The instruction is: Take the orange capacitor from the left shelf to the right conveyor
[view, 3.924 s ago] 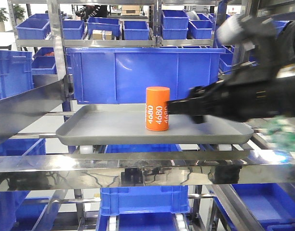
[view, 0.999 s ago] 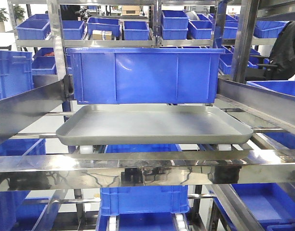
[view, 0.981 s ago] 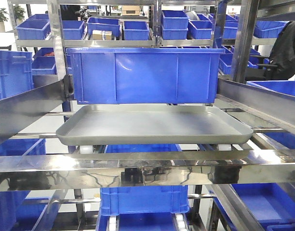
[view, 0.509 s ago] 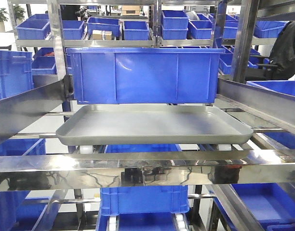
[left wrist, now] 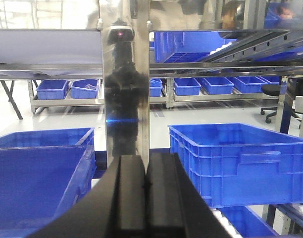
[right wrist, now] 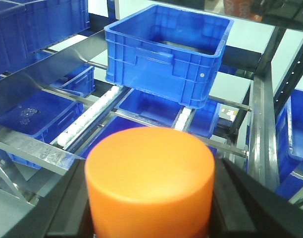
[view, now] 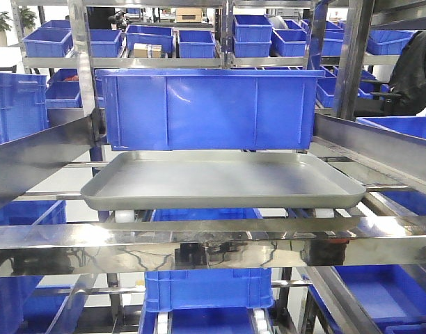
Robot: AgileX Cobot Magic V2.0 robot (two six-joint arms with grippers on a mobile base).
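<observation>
The orange capacitor [right wrist: 149,181] fills the bottom of the right wrist view, held between the black fingers [right wrist: 67,203] of my right gripper [right wrist: 149,198], which is shut on it. In the front view the left shelf [view: 199,240] shows its steel rails and a bare grey tray [view: 223,182] under a large blue bin [view: 209,108]; neither arm appears there. My left gripper [left wrist: 145,186] is shut with nothing between its pads, facing a steel upright [left wrist: 126,89]. The right conveyor is out of view.
Below the held capacitor lie steel roller racks [right wrist: 92,116] and a blue bin [right wrist: 166,52] on them. A steel frame bar [right wrist: 263,129] runs at the right. Blue bins [left wrist: 235,163] flank the left gripper.
The capacitor stood on the grey tray with the right arm at it 3.9 s ago; over the last second the tray stays bare and no arm shows in the front view.
</observation>
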